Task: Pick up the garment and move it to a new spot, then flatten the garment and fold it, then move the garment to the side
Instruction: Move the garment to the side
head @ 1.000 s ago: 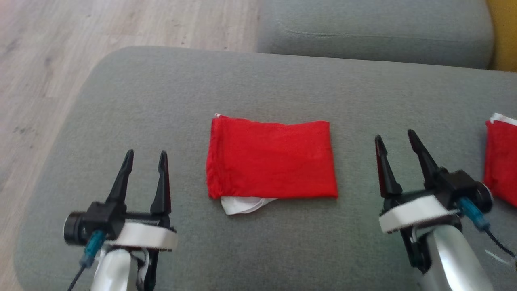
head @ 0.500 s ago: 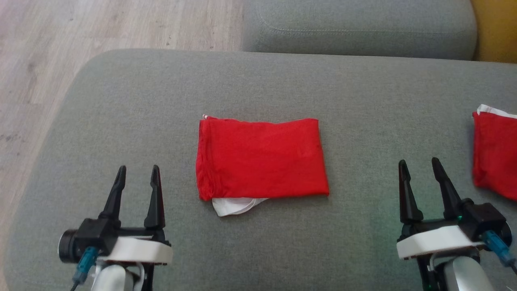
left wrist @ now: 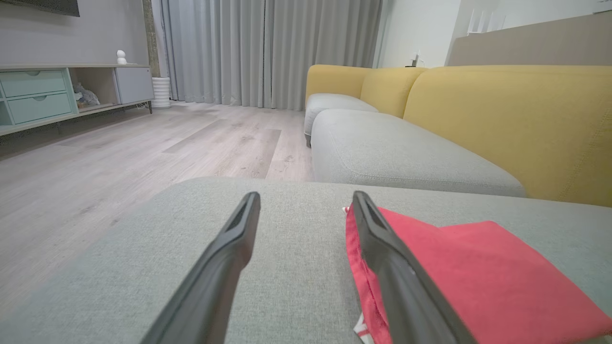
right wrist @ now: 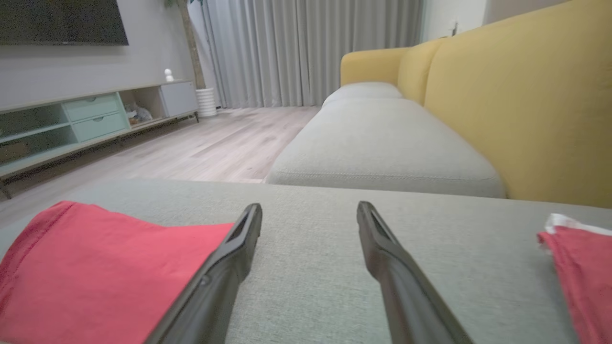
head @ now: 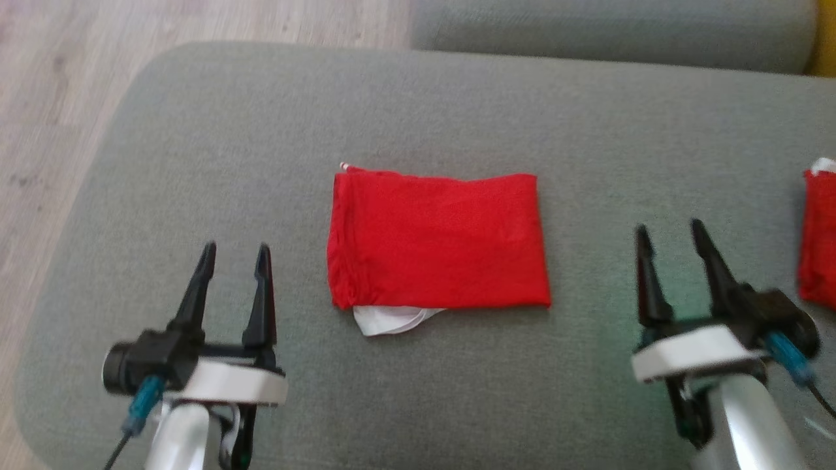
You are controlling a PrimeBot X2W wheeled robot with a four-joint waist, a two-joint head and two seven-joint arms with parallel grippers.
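Seemingly the fold is done and the move to the side is what remains. In the head view the garment (head: 437, 241) lies as a neat red rectangle in the middle of the grey sofa cushion (head: 418, 98), with a white layer (head: 388, 321) peeking out under its near left corner. The left tool (head: 236, 248) hovers just left of the garment's near left corner and the right tool (head: 669, 227) sits off its right edge. Both have their fingers spread wide and hold nothing. A second red piece (head: 819, 241) lies at the far right edge of the cushion, well apart from the first. To carry the fold intact, I would bring each tool in over a short edge and pinch through every layer, the white one included. Then lift both ends level, so that nothing slides open. In the left wrist view the left tool (left wrist: 306, 196) points across the bare cushion, and the garment (left wrist: 478, 277) starts just beyond its right finger, whose tip overlaps the hemmed edge in the picture. Whether they touch I cannot tell. In the right wrist view the right tool (right wrist: 310, 205) frames bare cushion, with the garment (right wrist: 95, 267) to the left behind its left finger. The second red piece (right wrist: 583, 272) lies apart on the right.
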